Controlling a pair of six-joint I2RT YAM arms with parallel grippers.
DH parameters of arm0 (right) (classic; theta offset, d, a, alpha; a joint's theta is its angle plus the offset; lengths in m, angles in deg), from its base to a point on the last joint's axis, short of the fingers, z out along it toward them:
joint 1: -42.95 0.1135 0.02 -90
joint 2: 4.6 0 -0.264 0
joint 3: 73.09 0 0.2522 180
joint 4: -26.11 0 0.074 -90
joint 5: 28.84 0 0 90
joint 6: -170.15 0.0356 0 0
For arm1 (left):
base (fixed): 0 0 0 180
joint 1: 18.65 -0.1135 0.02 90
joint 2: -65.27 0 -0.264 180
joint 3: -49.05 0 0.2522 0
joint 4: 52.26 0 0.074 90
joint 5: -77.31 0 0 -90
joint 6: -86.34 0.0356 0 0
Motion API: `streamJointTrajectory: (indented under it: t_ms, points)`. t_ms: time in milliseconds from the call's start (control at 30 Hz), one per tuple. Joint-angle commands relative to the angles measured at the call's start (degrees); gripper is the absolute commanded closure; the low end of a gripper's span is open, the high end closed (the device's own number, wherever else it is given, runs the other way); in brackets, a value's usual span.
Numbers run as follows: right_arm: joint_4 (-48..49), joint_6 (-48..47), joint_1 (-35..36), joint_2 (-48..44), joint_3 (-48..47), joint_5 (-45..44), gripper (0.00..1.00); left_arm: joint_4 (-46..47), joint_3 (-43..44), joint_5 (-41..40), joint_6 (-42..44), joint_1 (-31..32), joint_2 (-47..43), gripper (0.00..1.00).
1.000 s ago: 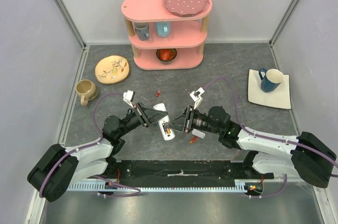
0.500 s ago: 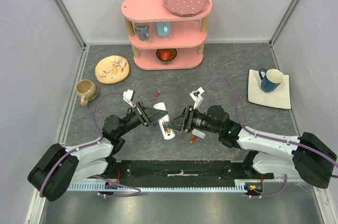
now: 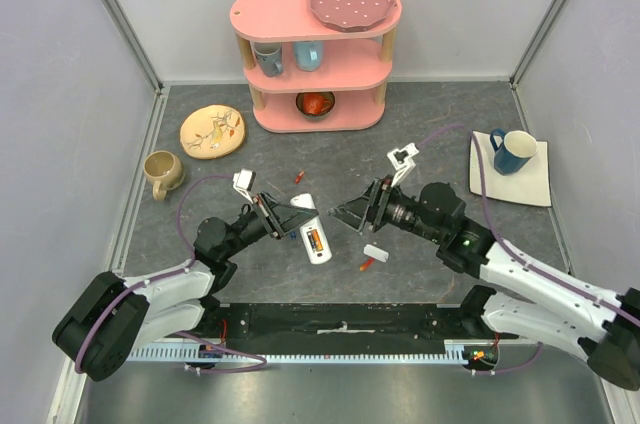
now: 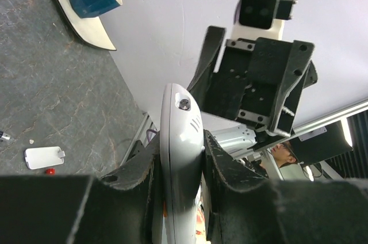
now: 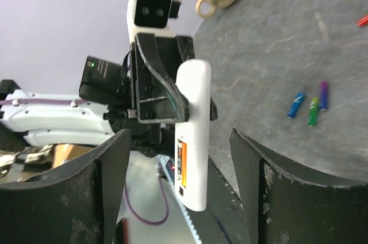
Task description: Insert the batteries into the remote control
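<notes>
While the left claw is pressed together on the remote control, the top camera shows the handset held up off the bench near the middle. Its back faces up, with an orange cell sitting in the open bay. The right claw stands just beside it, spread and empty. A small white cover and a red battery lie near each other on the bench below it, and another red battery lies farther back.

From the left wrist, the handset is seen edge-on, with a finger on each long side.

From the right wrist, its own fingers gape wide with nothing between them. Blue, green and purple batteries lie close together on the bench beyond.

The handset looks light, stiff and smooth, so it is likely to slip. The long edges well clear of the bay are the sound place to grip it. The cells are small, round and hard and will probably roll, so each is best taken across its middle.

The bench is a dark grey, stone-patterned surface that looks flat and matt. Pale walls close it in on three sides, and a pink shelf unit stands at the back.
</notes>
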Motion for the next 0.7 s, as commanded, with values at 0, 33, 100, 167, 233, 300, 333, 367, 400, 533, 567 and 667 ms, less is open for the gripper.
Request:
streamJointTrajectory:
  t_ms: [0,33,100,167,233,300,333,367,400,533,567,667]
  points:
    - [-19.50,-13.24,-0.72,-4.27,-6.22,-13.37,0.24,1.50,0.29,0.83,2.05,0.08,-0.52,0.98]
    - [-22.66,-15.09,-0.72,-4.80,-6.58,-17.26,0.25,-0.16,0.12,1.18,2.14,0.08,-1.05,0.98]
    - [-30.76,-20.69,-0.72,-4.71,-7.46,-23.16,0.28,-2.80,-0.15,1.53,3.10,-0.01,-3.67,0.98]
    - [-36.55,-24.49,-0.72,-4.01,-7.73,-27.66,0.31,-8.31,-1.03,1.53,4.59,-0.01,-6.23,0.98]
    - [-39.29,-29.15,-0.72,-3.05,-7.55,-27.85,0.33,-12.90,-1.90,1.01,6.00,-0.01,-11.23,0.98]
    - [-42.29,-31.01,-0.80,-0.86,-7.03,-27.06,0.33,-18.70,-3.22,0.31,7.67,-0.01,-15.10,0.98]
    - [-43.17,-32.23,-0.72,0.20,-6.85,-26.79,0.33,-20.11,-3.57,-0.57,7.94,-0.01,-18.42,0.98]
    - [-44.04,-32.77,-0.63,1.25,-6.68,-26.09,0.33,-21.60,-3.93,-0.92,8.38,-0.01,-19.76,0.98]
    - [-44.05,-33.47,-0.71,3.61,-6.15,-25.30,0.33,-23.62,-4.45,-1.19,8.47,-0.01,-20.90,0.98]
    - [-44.93,-33.91,-0.63,9.07,-6.41,-24.33,0.33,-26.19,-5.16,-1.19,8.38,-0.01,-24.25,0.98]
    - [-44.93,-33.74,-0.63,10.04,-6.50,-24.68,0.33,-26.28,-5.25,-1.10,8.29,0.08,-24.78,0.98]
    - [-44.58,-32.60,-0.54,13.56,-6.15,-25.03,0.35,-26.10,-5.86,-1.28,7.86,-0.01,-25.13,0.98]
